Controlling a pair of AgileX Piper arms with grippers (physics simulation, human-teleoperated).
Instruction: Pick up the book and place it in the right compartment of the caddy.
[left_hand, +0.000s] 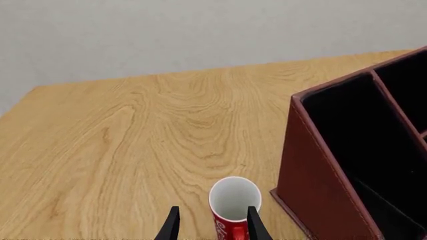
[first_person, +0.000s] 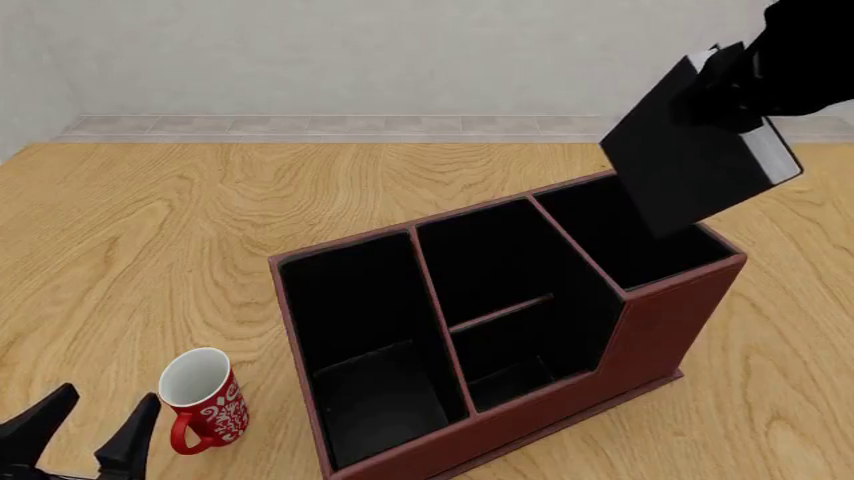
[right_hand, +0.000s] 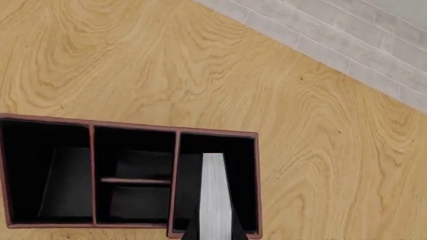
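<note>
Down at my near left, the left gripper (first_person: 83, 432) sits low over the table (first_person: 160, 230) with fingers spread, holding nothing, beside a red mug (first_person: 203, 398). Up on my right, the right gripper (first_person: 721, 85) is clamped on the book (first_person: 694, 160), which hangs tilted above the right compartment (first_person: 634, 240) of the caddy (first_person: 667, 320), not yet inside.
</note>
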